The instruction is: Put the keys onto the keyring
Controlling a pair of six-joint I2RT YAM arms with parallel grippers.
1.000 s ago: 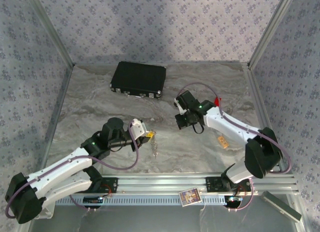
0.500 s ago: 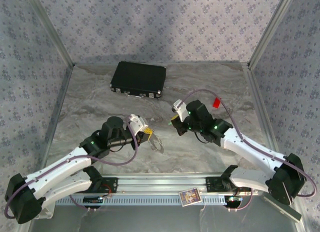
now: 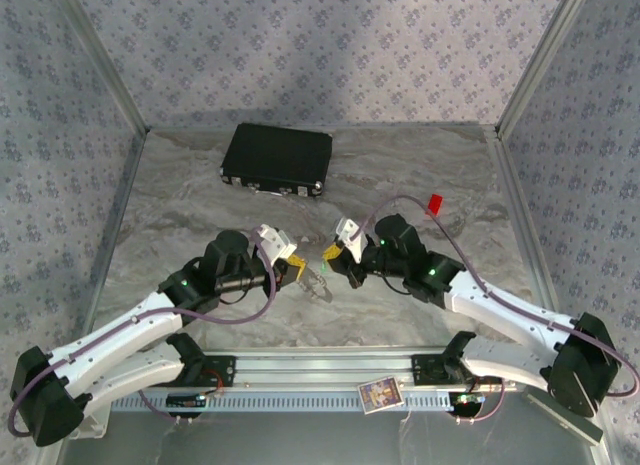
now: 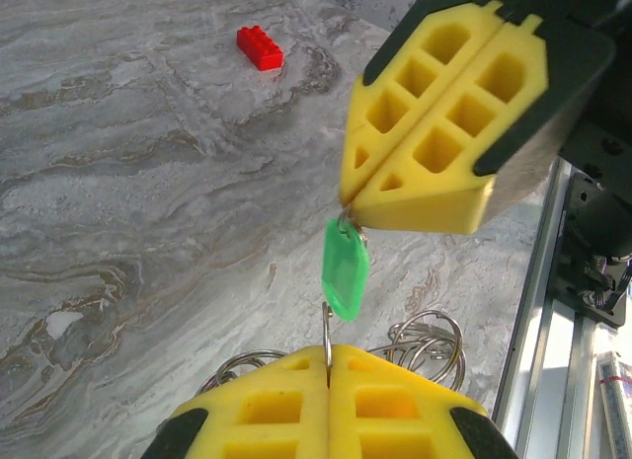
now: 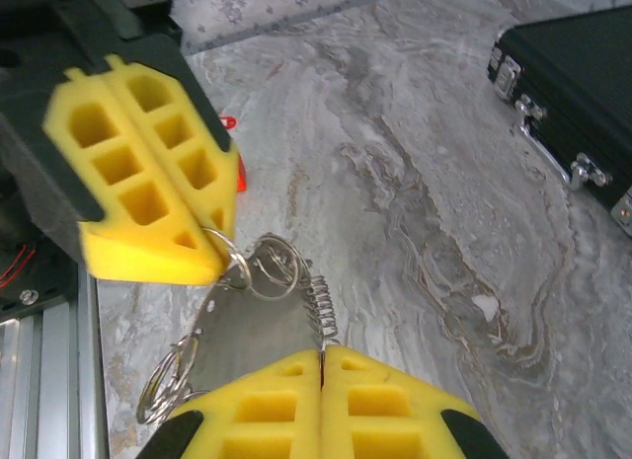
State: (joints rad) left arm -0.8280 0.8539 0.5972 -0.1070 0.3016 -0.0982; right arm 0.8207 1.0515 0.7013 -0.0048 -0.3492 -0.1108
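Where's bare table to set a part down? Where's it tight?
Free: left side between the black case and the left wall; the far right corner beyond the red block. Crowded: centre front, where the left gripper and right gripper meet, shut, on the keyring and green key.

Bright, even light falls from above onto the table (image 3: pixel 190 195), where the arms cast only soft, faint shadows. The black case (image 3: pixel 277 158) carries a mild sheen along its top. In the left wrist view the yellow pads (image 4: pixel 296 375) at the near edge are about as sharp as the far marble. In the right wrist view the pads (image 5: pixel 128 173) at the left look clear.
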